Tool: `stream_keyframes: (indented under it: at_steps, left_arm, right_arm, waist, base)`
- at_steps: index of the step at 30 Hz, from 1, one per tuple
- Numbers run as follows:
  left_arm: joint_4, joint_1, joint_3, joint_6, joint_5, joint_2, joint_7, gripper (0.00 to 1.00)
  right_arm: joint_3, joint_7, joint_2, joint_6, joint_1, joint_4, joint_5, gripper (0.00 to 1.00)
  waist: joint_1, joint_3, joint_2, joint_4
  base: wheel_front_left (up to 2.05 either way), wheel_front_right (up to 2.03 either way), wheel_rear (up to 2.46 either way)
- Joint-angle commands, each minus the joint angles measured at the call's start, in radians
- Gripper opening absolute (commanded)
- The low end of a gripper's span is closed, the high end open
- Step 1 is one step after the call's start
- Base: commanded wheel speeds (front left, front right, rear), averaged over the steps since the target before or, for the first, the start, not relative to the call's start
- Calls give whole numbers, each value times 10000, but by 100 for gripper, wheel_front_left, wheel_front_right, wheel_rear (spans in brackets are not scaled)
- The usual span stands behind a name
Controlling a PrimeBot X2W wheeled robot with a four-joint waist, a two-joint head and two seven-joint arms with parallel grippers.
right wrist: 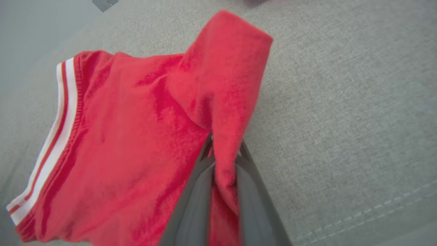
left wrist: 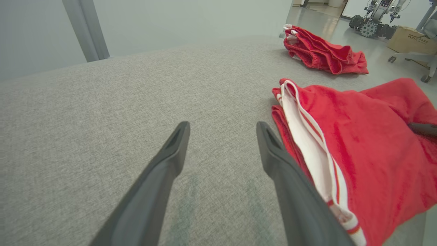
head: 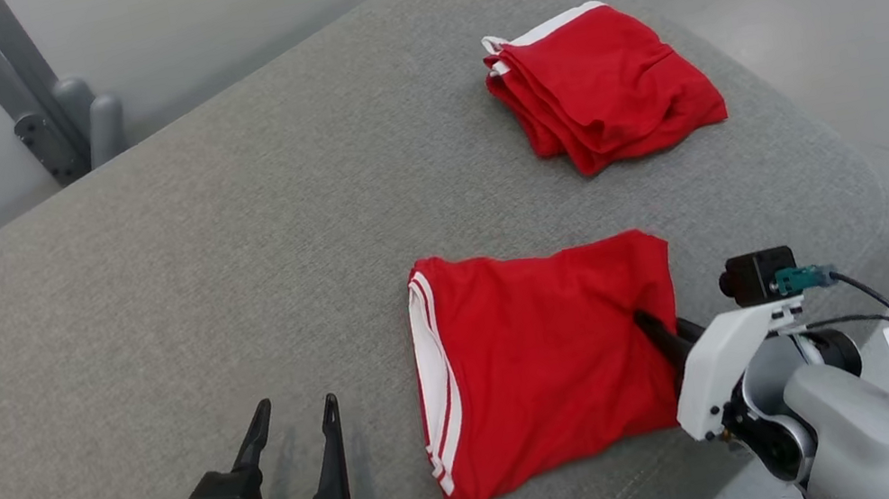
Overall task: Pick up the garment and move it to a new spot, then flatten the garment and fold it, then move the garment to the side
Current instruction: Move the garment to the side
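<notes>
Garment (head: 546,359), folded and roughly square, lies near the front edge of the grey cushion (head: 186,286), its white-striped band facing left. The right gripper (head: 645,322) pinches a fold of cloth at the right edge, jaws pressed onto it. The left gripper (head: 296,404) rests with jaws spread and empty, beside the band but apart. Any sideways carry likely falls to the right arm. A second red garment (head: 598,85) lies well apart.

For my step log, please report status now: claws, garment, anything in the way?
Right claw shut on near red garment, pinching its right edge. Left claw open, empty, over grey cushion. Second red garment farther back, apart, not in the way.
</notes>
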Motion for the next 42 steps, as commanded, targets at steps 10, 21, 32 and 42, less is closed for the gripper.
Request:
stream_keyframes:
  at_steps: [10, 21, 32, 42]
  left_arm:
    - [63, -445, 190, -160, 471, 54, -25, 100]
    - [14, -828, 245, -256, 705, 53, -25, 100]
    - [82, -1015, 427, -307, 924, 51, -25, 100]
    - [72, -1193, 506, -329, 964, 52, -9, 100]
  right_arm:
    - [32, -311, -167, -6, -2036, 150, -700, 0]
    - [-940, -180, -1671, -6, -5133, 2396, -1793, 0]
    - [-1880, -306, -3353, -9, -6543, 4634, -2497, 0]
    - [-3036, -449, -4066, -9, -6182, 5096, -3566, 100]
  waist:
    - [0, 1098, -1, 1467]
    - [0, 1771, -1, 2598]
    - [0, 2190, -1, 3146]
    - [0, 2296, -1, 3480]
  base:
    - [0, 0, 0]
    - [0, 0, 0]
    - [0, 0, 0]
    - [0, 0, 0]
